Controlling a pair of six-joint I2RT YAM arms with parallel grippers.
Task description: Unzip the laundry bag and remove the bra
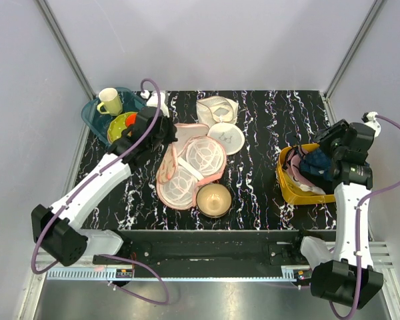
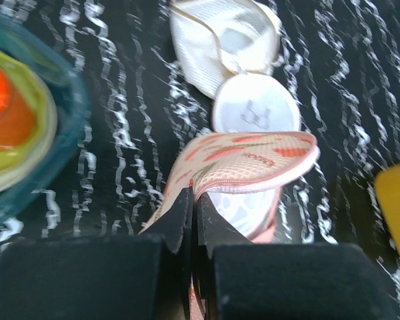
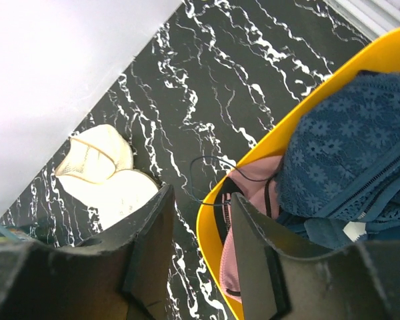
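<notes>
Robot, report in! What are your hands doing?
Left gripper shut on salmon-pink carrot-print laundry bag, flap open. Right gripper open over yellow bin. Tan dome bowl beside bag.

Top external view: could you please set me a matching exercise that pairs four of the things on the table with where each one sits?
Things:
1. laundry bag
2. tan bowl
3. cream mug
4. blue lace garment

Places:
A. in the yellow bin on the right
B. in the teal tray at the far left
C. mid-table, its flap pinched by the left gripper
D. by the near edge, beside the bag's near end

Pairs: 1-C, 2-D, 3-B, 4-A
</notes>
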